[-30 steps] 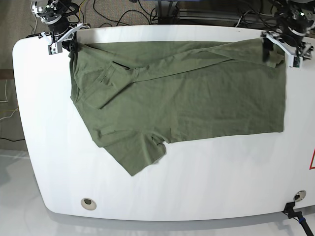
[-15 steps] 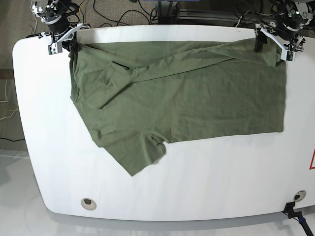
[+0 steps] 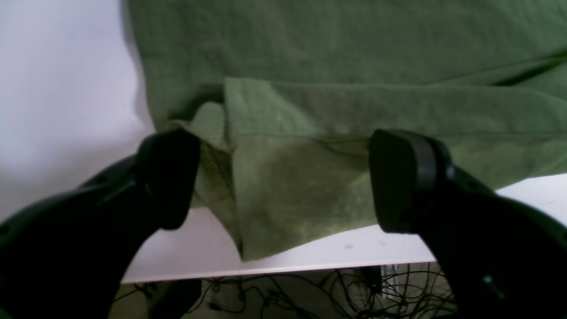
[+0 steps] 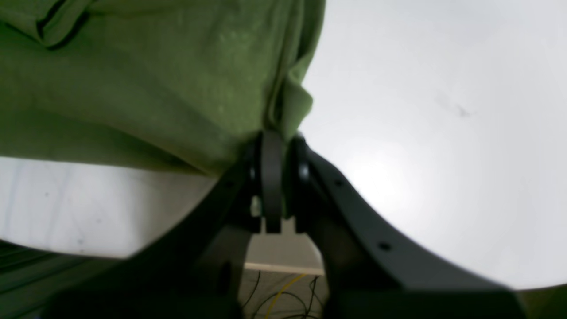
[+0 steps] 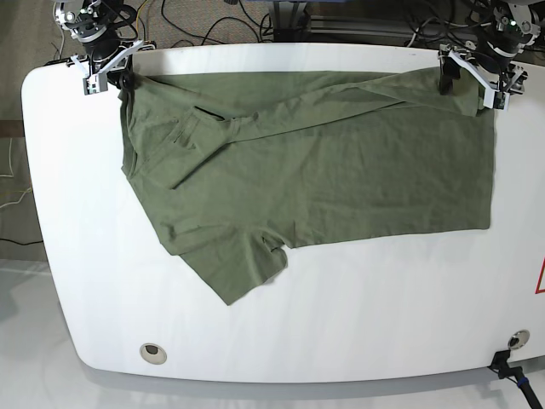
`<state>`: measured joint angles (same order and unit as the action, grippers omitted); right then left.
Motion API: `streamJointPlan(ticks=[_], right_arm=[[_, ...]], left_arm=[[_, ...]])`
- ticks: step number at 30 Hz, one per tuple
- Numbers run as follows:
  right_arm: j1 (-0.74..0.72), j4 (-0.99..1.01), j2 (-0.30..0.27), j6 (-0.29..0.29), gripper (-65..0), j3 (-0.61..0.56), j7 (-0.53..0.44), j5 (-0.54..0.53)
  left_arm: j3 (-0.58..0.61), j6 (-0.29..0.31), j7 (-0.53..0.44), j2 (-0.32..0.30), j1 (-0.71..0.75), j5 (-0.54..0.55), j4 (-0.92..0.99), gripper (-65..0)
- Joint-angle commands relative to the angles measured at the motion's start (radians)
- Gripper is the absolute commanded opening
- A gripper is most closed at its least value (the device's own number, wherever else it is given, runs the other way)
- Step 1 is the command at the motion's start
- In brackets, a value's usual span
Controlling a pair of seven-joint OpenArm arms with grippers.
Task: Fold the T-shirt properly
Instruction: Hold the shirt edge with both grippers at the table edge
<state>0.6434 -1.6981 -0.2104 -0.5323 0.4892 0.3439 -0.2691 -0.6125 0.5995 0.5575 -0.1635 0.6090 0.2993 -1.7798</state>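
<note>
The T-shirt (image 5: 324, 162) is a plain olive-green one, soft and creased, spread flat across the far half of the white desk (image 5: 383, 307). Its long upper edge runs along the desk's far side, a narrow band of cloth is folded over along that edge, and one sleeve juts toward the near side at the lower left of the base view. The cloth there is doubled and rumpled.

The right pincer (image 5: 109, 75) sits at the far corner on the base view's left, tilted down over the shirt's corner, its jaws pressed together on a pinch of the fabric. The left pincer (image 5: 471, 77) hangs over the opposite far corner, on the base view's right, with its jaws spread wide and nothing between them, one on each side of the shirt's corner.

The right wrist view shows what the base view cannot: the right pincer (image 4: 277, 177) closed on a bunched fold of the T-shirt (image 4: 146, 84). The left wrist view shows the left pincer (image 3: 283, 177) with both dark fingers (image 3: 398, 177) standing apart above a folded-over corner of the T-shirt (image 3: 292, 195), close to the desk (image 3: 66, 88) edge, with cables (image 3: 288, 297) on the floor beyond.
</note>
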Motion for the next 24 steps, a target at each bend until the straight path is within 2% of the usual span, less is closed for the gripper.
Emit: streamJointPlan(ticks=[1,4,8,16,17,18,22,23,24], right_arm=[[0.005,-0.009,-0.010,-0.001,-65.0,0.004,-0.009,-0.009],[-0.001,-0.009,-0.010,-0.001,-65.0,0.003,-0.009,-0.009],[-0.007,-0.007,-0.010,-0.001,-65.0,0.003,-0.009,-0.009],[-0.007,-0.007,-0.010,-0.001,-65.0,0.003,-0.009,-0.009],[-0.007,-0.007,-0.010,-0.001,-65.0,0.003,-0.009,-0.009],[-0.007,-0.007,-0.010,-0.001,-65.0,0.003,-0.009,-0.009],[-0.007,-0.007,-0.010,-0.001,-65.0,0.003,-0.009,-0.009],[-0.007,-0.007,-0.010,-0.001,-65.0,0.003,-0.009,-0.009],[-0.007,-0.007,-0.010,-0.001,-65.0,0.003,-0.009,-0.009]], left_arm=[[0.001,0.000,-0.018,-0.012,0.010,0.013,-0.016,-8.7],[0.019,0.000,-0.018,-0.011,0.050,0.015,-0.021,-8.7],[0.021,0.001,-0.018,0.022,0.073,0.015,-0.021,-8.7],[0.042,0.001,-0.018,0.023,0.082,0.015,-0.021,-9.4],[0.047,0.001,-0.018,0.023,0.081,0.015,-0.021,-13.1],[0.049,0.001,-0.018,0.023,0.081,0.015,-0.021,-19.9],[0.049,0.001,-0.018,0.023,0.078,0.015,-0.021,-61.7],[0.049,0.001,-0.018,0.023,0.078,0.015,-0.021,-65.0],[0.049,0.001,-0.018,0.023,0.078,0.015,-0.021,-65.0]])
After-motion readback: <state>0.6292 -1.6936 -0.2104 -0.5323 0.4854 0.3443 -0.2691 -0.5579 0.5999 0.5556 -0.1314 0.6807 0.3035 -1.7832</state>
